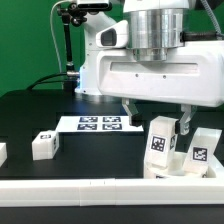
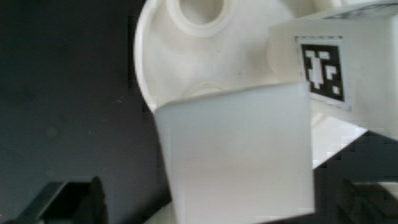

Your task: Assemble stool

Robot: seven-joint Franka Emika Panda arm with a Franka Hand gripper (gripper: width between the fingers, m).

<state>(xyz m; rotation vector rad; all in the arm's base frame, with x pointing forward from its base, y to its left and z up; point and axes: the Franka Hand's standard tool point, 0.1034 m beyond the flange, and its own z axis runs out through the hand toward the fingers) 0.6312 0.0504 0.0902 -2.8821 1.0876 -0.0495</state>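
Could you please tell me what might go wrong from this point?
1. The open gripper straddles a leg block that looks tilted, so closing may grip it skewed.
2. A tagged leg block and the seat disc sit close by; a finger could nudge them.

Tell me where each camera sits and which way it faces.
Exterior view: off the arm, low beside the table, facing across it to a green backdrop; shows the arm and jaws above tagged leg blocks.
Wrist view: on the wrist, looking down past both jaws at a leg block and the seat disc.
Shared: the jaws and, apparently, the same tagged leg blocks.
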